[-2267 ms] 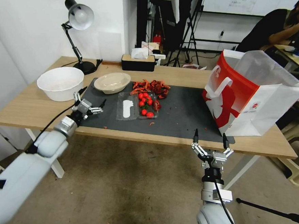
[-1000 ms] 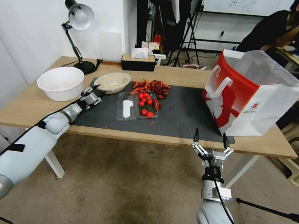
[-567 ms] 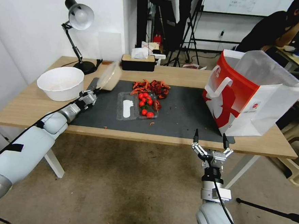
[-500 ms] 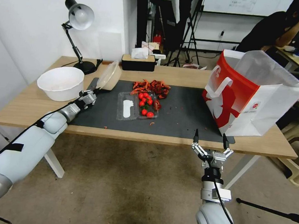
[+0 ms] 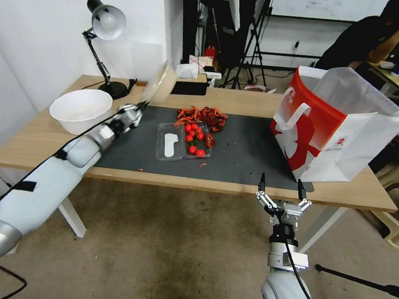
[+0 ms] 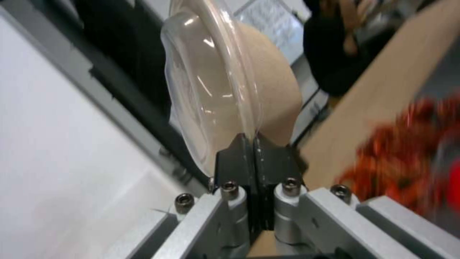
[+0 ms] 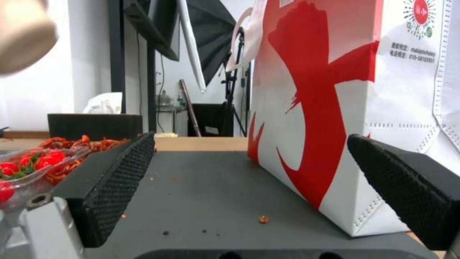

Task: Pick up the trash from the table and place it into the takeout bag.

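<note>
Far left on the worktop [image 5: 40, 145]: a white bowl [image 5: 80, 110], with a desk lamp [image 5: 105, 24] behind it. Just right of that, the left pincer [image 5: 141, 105] raised above the dark grey mat [image 5: 240, 157], clamped tight on the rim of a beige shallow bowl [image 5: 159, 83] under a clear lid, tilted up on edge and clear of the mat. In the left wrist view, black fingers [image 6: 238, 153] pressed together on that rim [image 6: 254, 118], the beige bowl [image 6: 268, 82] standing nearly upright above them. Further right, at the mat's middle: an open clear plastic tray [image 5: 183, 141] holding small red tomatoes [image 5: 194, 137], and behind it a heap of red shell scraps [image 5: 202, 115]. Behind those, a dark tissue box [image 5: 190, 86]. Right again, the takeout bag [image 5: 337, 132] standing upright and open on the mat's right end, red figure print facing left. At the worktop's front edge, ahead of the bag, the right pincer [image 5: 281, 188] spread wide, holding nothing, pointing up; in its wrist view, the bag's wall [image 7: 330, 108] standing between and beyond the two textured pads [image 7: 120, 180].
</note>
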